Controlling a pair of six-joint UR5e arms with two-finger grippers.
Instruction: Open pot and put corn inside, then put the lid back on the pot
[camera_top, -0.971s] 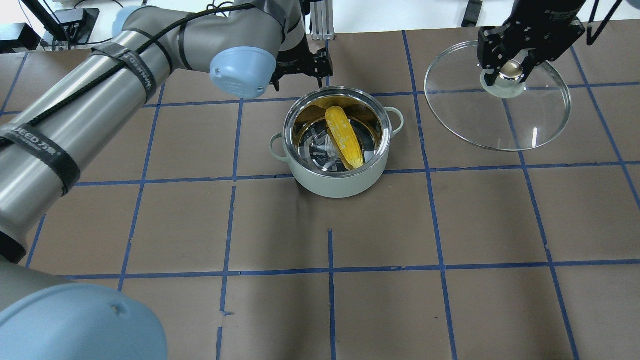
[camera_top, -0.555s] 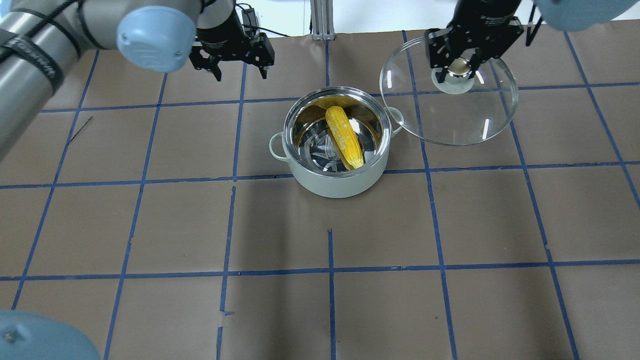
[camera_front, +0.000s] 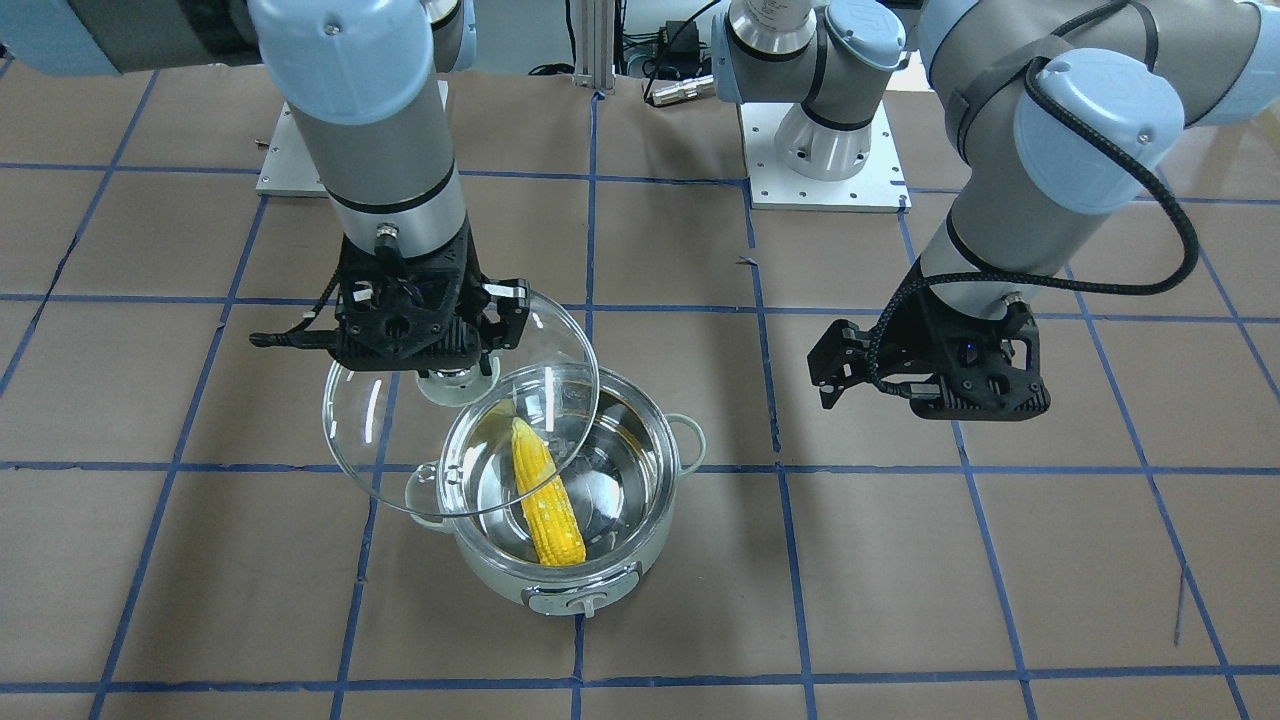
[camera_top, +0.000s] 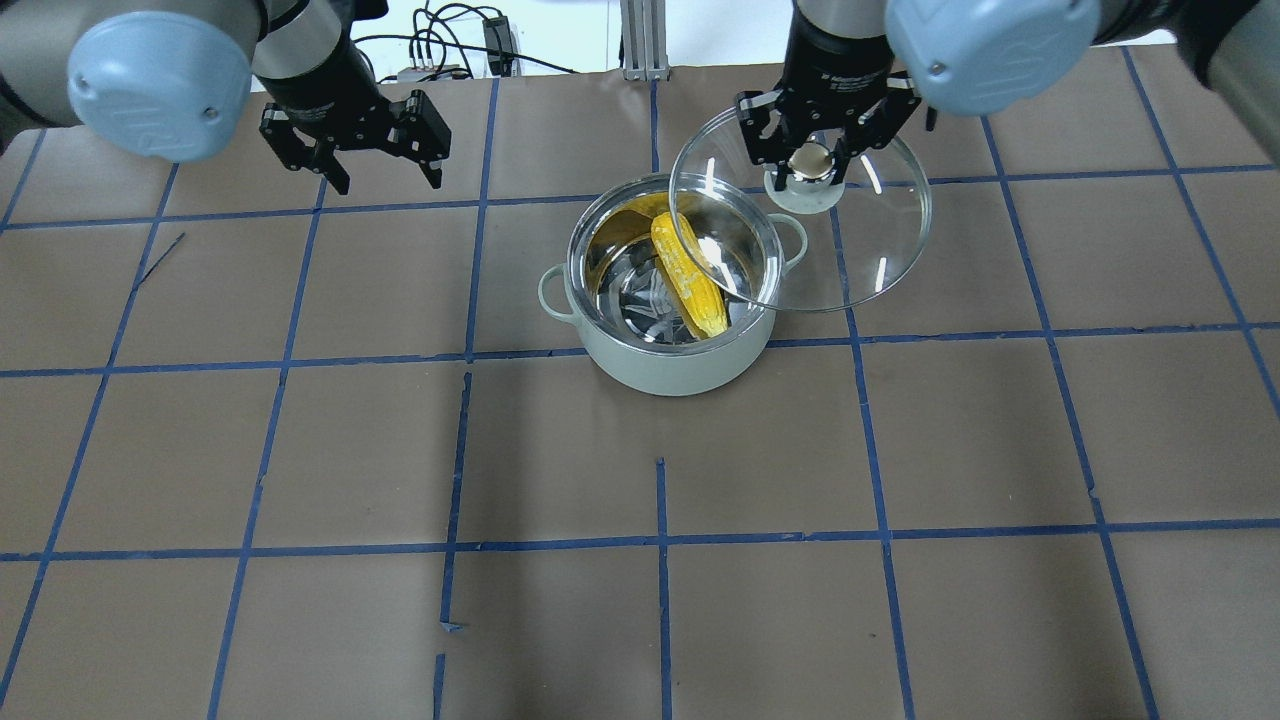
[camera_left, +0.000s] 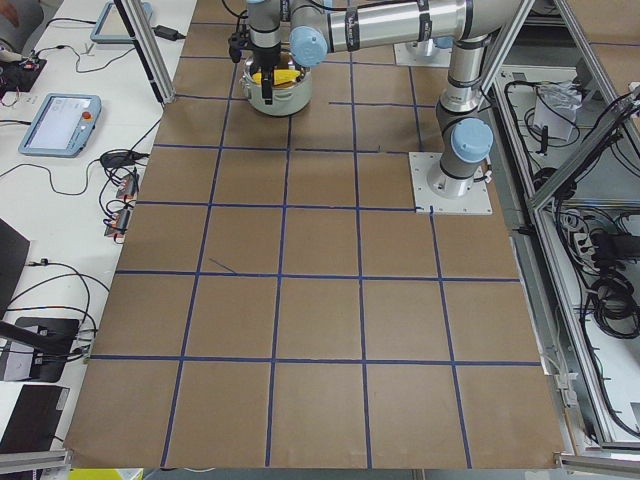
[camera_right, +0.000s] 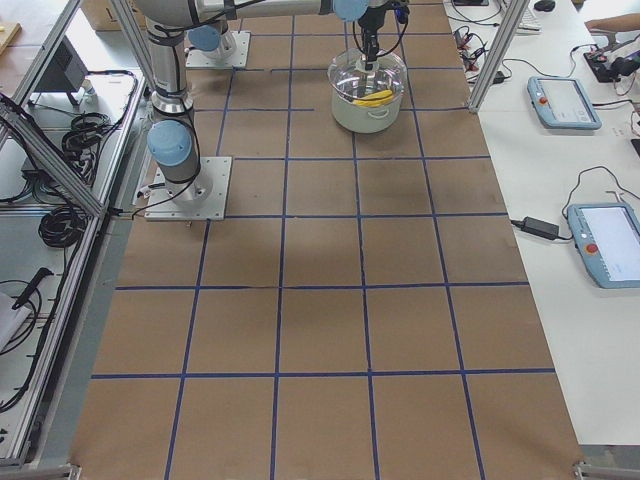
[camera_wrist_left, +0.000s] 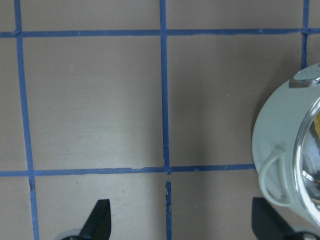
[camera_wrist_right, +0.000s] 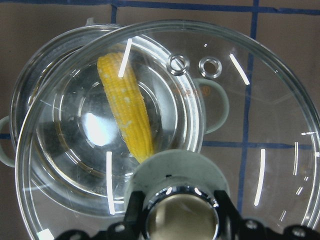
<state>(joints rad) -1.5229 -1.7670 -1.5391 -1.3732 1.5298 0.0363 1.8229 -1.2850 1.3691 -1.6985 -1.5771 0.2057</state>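
The mint-green pot (camera_top: 662, 372) stands open near the table's middle, with the yellow corn (camera_top: 690, 272) lying slantwise inside. My right gripper (camera_top: 812, 160) is shut on the knob of the glass lid (camera_top: 860, 240) and holds it in the air, overlapping the pot's right rim. In the right wrist view the corn (camera_wrist_right: 127, 107) shows through the lid (camera_wrist_right: 260, 125). In the front view the lid (camera_front: 375, 440) overlaps the pot (camera_front: 600, 585). My left gripper (camera_top: 350, 150) is open and empty, off to the pot's left; its wrist view shows the pot (camera_wrist_left: 277, 145) at the right edge.
Brown paper with a blue tape grid covers the table. The arm base plates (camera_front: 825, 190) sit at the robot's side of the table. An aluminium post (camera_top: 640, 40) stands behind the pot. Tablets (camera_right: 565, 100) lie on side tables beyond the table's edge.
My right gripper has carried the lid leftward from the far right until it overlaps the pot. My left arm has drawn back to the left, away from the pot.
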